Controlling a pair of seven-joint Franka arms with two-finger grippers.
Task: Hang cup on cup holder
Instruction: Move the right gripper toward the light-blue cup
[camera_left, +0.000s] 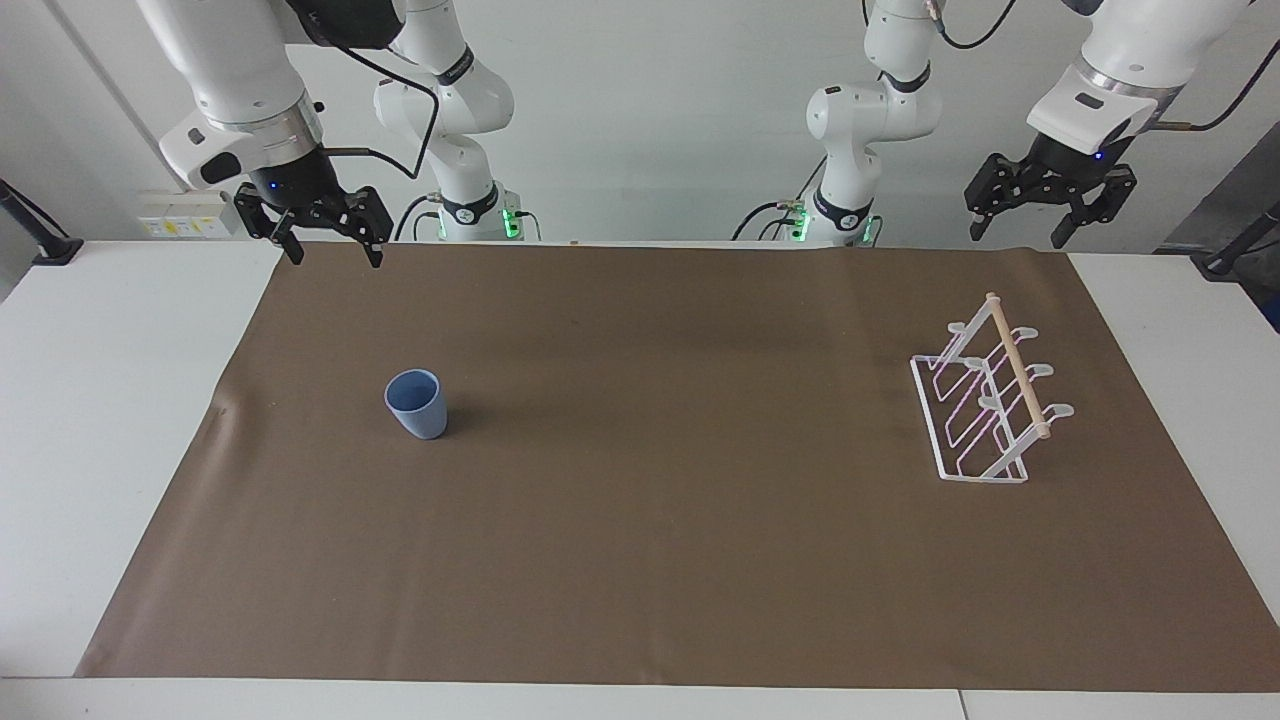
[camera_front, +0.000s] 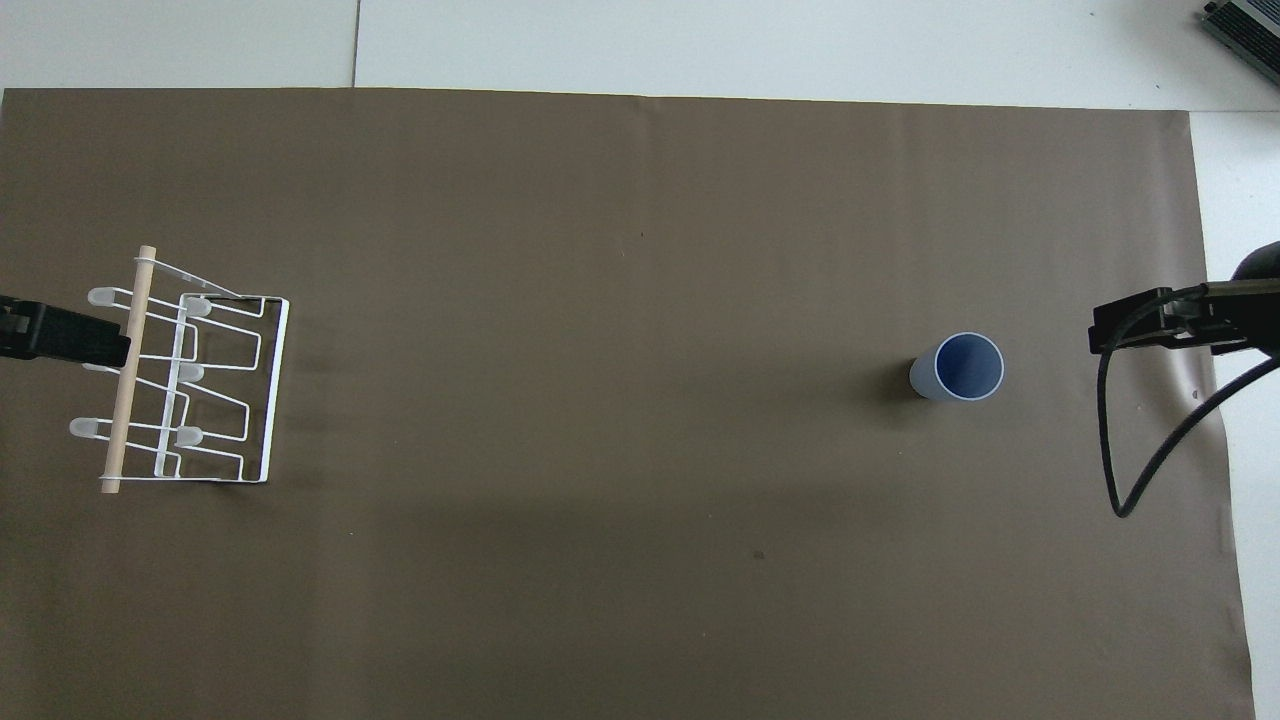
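Cup (camera_left: 416, 403) (camera_front: 957, 367): light blue, handleless, standing upright, mouth up, on brown mat toward my right arm's end. Cup holder (camera_left: 985, 405) (camera_front: 185, 385): white wire rack, wooden rod across top, sitting toward my left arm's end, pegs bare.

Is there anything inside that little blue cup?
No. The cup stands upright on the brown mat, mouth up, and the overhead view looks straight into it: only its bare blue bottom shows. The mat right under its base is covered, so that spot cannot be seen.

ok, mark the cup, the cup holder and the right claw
cup (camera_left: 417, 403), facing view, on its outer wall.
cup holder (camera_left: 1015, 366), facing view, on the wooden rod.
right claw (camera_left: 331, 247), facing view, midway between its fingertips.
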